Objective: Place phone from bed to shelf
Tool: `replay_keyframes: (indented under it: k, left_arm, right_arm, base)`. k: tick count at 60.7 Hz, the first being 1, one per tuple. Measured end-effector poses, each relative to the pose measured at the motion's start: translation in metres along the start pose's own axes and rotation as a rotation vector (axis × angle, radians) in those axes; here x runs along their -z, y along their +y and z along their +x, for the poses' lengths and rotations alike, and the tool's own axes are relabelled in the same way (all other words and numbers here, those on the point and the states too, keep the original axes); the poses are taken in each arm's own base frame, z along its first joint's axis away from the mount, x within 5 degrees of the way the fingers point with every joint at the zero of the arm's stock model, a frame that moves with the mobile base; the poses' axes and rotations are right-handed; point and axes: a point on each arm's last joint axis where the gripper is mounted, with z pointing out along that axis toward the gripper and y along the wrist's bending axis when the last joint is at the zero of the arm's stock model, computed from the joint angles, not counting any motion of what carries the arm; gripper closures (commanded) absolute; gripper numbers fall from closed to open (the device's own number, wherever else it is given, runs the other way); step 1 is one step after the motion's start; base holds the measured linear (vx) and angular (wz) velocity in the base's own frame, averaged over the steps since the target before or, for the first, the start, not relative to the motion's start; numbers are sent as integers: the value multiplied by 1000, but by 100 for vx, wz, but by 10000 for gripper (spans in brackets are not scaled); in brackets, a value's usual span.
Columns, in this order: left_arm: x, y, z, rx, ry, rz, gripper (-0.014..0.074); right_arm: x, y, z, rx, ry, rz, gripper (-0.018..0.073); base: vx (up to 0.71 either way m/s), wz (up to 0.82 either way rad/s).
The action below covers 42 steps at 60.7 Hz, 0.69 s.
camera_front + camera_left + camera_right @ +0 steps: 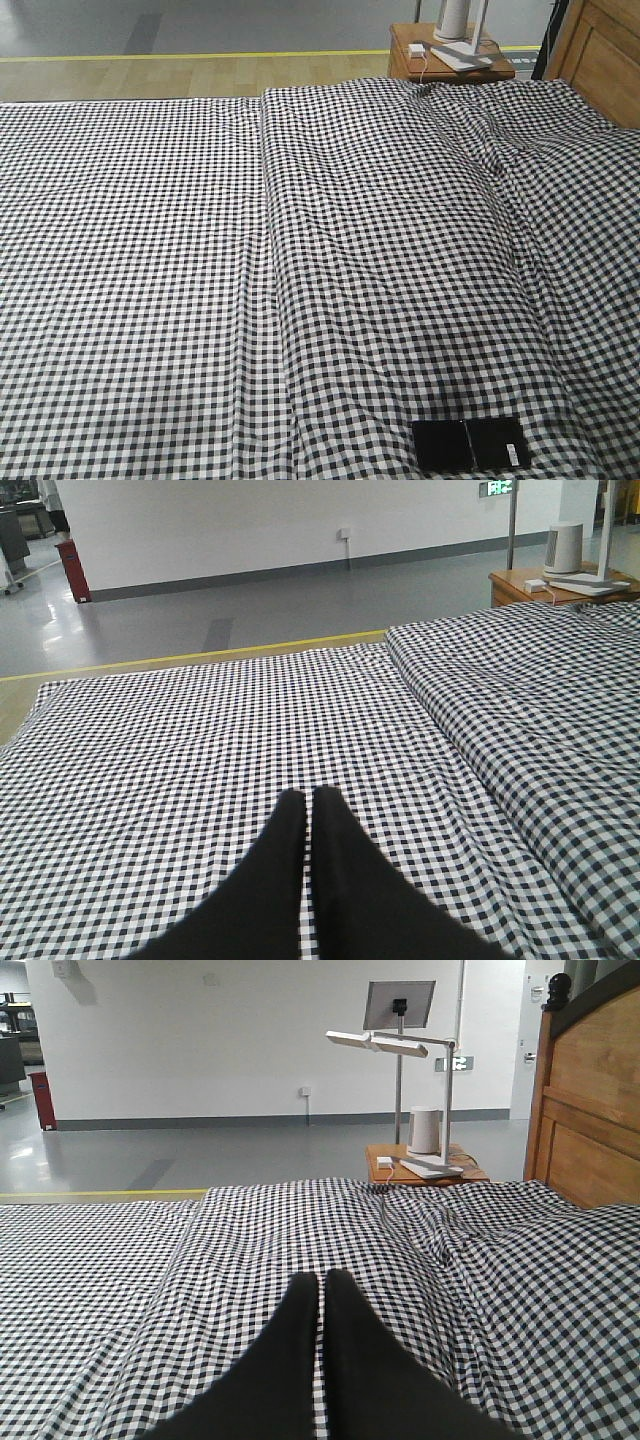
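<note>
Closest in, my left gripper (307,796) is clenched, its two black fingers pressed tip to tip with nothing between them. My right gripper (321,1276) is clenched on nothing in the same way. Both hang low over the bed (200,750), whose black-and-white checked sheet (120,1260) spreads out wrinkled ahead of them, with a long fold running from near to far.

The phone (470,443) lies flat on that sheet at the near edge of the front view, right of the middle. It is a glossy black slab with a seam across it and a small white sticker at its right end.

At the far right stands the wooden headboard (590,1110). Just left of it a small brown bedside table (425,1172) carries a white lamp (390,1044) and a pale cylinder (425,1130). Past the bed a strip of wooden floor ends at a yellow line (200,655), then shiny grey floor (250,605) runs to a white wall (220,1040).
</note>
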Motion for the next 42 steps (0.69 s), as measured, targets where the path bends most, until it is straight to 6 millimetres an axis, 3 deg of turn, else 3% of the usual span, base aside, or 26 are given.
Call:
replay_keyframes:
  k: [42]
  left_arm:
    - [0,0,0,0,0,0,595]
  right_arm:
    - [0,0,0,0,0,0,566]
  base:
    - [0,0]
